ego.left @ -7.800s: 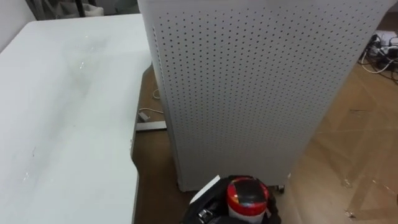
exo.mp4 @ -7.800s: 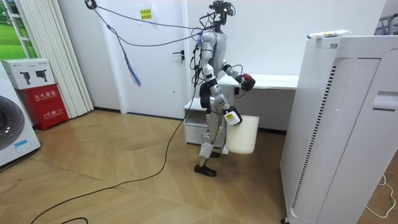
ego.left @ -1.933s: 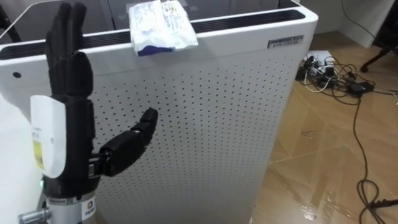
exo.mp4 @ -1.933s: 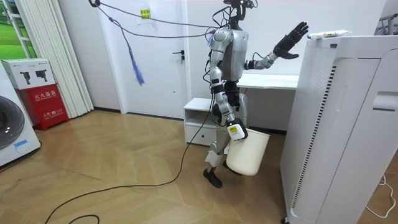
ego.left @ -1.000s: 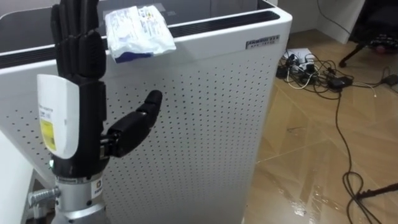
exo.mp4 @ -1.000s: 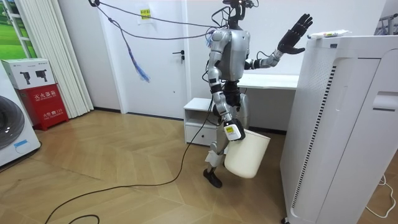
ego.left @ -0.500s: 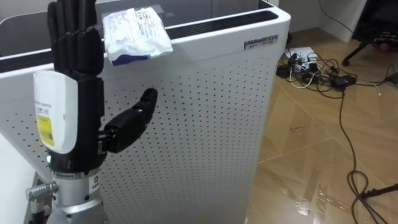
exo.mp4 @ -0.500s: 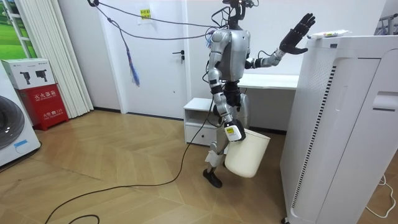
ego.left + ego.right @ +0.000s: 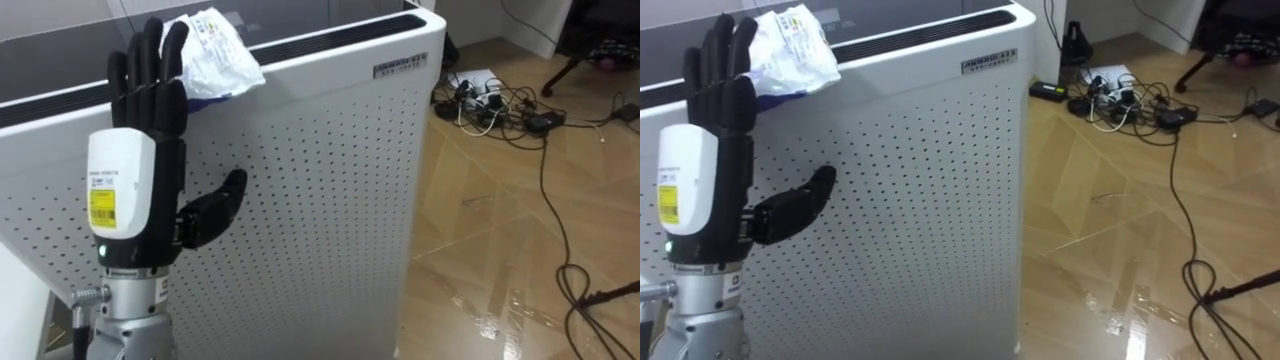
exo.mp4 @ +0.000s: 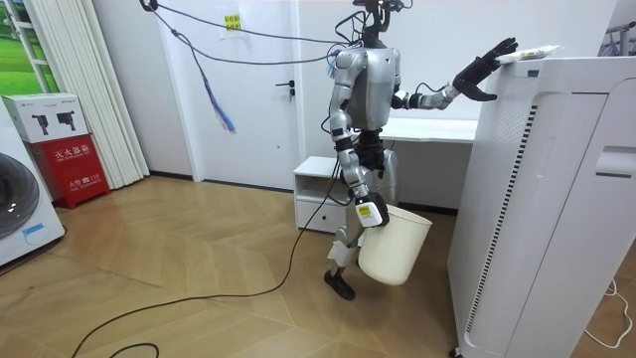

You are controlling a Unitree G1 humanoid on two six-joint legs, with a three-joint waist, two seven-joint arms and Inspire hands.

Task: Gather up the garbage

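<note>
A crumpled white wrapper [image 9: 222,55] with blue print lies on the top edge of a tall white perforated unit [image 9: 330,190]. My left hand [image 9: 140,180] is raised upright just in front of the unit, open with straight fingers. Its fingertips [image 9: 160,40] reach the wrapper's near edge, and I cannot tell whether they touch. The right eye view has the same hand [image 9: 698,170] and wrapper [image 9: 790,45]. In the room view I stand beside the unit [image 10: 552,199], left hand [image 10: 485,66] stretched to its top by the wrapper [image 10: 527,54]. My right hand [image 10: 369,212] hangs low, shut on a white bin [image 10: 395,246].
Tangled cables [image 9: 510,105] and a power strip lie on the wood floor to the unit's right. Behind me stand a white desk [image 10: 427,129] and a low white cabinet [image 10: 320,189]. A red box [image 10: 72,169] and a washing machine [image 10: 20,214] are at the room view's left.
My left hand has tipped forward and reached toward the unit's top, so its fingertips now meet the wrapper's edge. The bin still hangs from my right hand.
</note>
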